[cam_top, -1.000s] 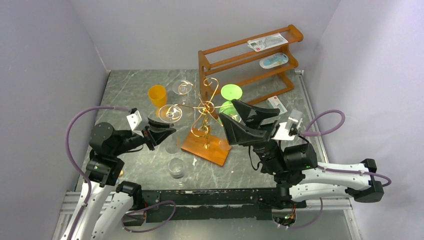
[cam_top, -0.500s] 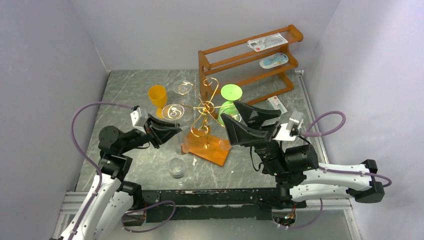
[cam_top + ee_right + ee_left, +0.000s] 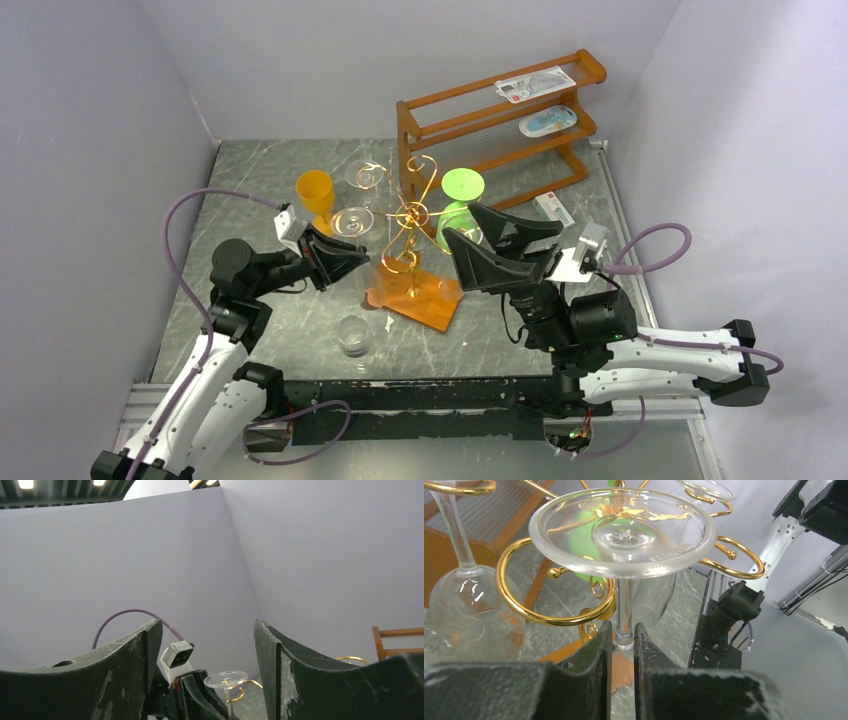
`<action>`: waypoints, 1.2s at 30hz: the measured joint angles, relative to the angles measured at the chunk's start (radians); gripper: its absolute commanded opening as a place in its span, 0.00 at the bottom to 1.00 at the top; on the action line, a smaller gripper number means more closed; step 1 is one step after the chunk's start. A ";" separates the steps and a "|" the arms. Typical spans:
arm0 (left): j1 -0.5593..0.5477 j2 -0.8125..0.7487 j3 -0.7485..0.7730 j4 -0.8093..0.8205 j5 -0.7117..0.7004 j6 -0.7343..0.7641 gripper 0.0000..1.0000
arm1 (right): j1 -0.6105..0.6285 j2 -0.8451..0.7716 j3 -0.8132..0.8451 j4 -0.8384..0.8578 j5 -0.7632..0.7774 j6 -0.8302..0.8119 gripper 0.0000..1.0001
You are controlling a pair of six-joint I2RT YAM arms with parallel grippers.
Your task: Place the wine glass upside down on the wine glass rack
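- Left claw [image 3: 622, 630]: jaws nearly closed, pinching the stem of the wine glass [image 3: 624, 530] low down, where the stem widens into the bowl.
- Wine glass is inverted, with its round foot on top and level. The bowl sits below the fingers, mostly hidden.
- Glass is held off the counter [image 3: 270, 180], at the left side of the wine glass rack [image 3: 410, 215], up among its scroll arms.
- Left wrist view: the stem stands just beside the right edge of a gold ring [image 3: 554, 615], with the foot above it. Contact cannot be told.
- Right claw [image 3: 500, 245]: jaws spread wide and holding nothing, raised just right of the rack.
- Second clear glass [image 3: 469, 605] hangs inverted from another arm, to the left in the wrist view.
- Green glass [image 3: 462, 185] sits foot-up on the rack's right side.
- Orange cup [image 3: 314, 188] stands on the counter behind the left claw.
- Clear tumbler [image 3: 353, 335] stands near the front edge.
- Brown three-tier shelf [image 3: 500, 110] stands at the back right.
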 measured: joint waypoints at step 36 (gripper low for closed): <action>-0.093 -0.071 -0.116 0.056 -0.391 -0.023 0.05 | 0.000 -0.006 -0.007 -0.002 0.006 0.010 0.71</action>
